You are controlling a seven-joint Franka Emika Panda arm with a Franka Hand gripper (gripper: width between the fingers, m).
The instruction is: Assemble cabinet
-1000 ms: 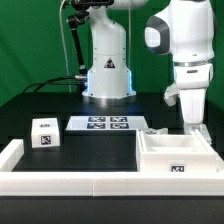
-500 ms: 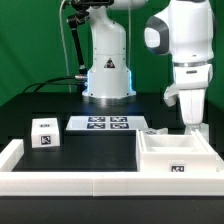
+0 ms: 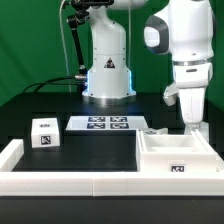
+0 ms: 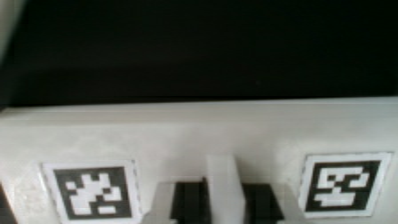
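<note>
Gripper (image 3: pixel 191 126) points straight down at the far side of the large white plastic box (image 3: pixel 160 165), at the exterior view's right. In the wrist view the gripper (image 4: pixel 217 205) has its dark fingers (image 4: pixel 178 205) close on either side of a thin white upright edge (image 4: pixel 217 175), seemingly touching it; too blurred, so I cannot tell whether it is truly clamped. Two black-and-white square tags (image 4: pixel 89 190) flank the edge on the white surface below. The small white tagged cube block (image 3: pixel 43 133) sits well apart, left of the marker board (image 3: pixel 105 124). Judged step: taking hold of a cabinet wall or panel. Next move calls for a confirmed squeeze, then a straight, untilted lift or shift
</note>
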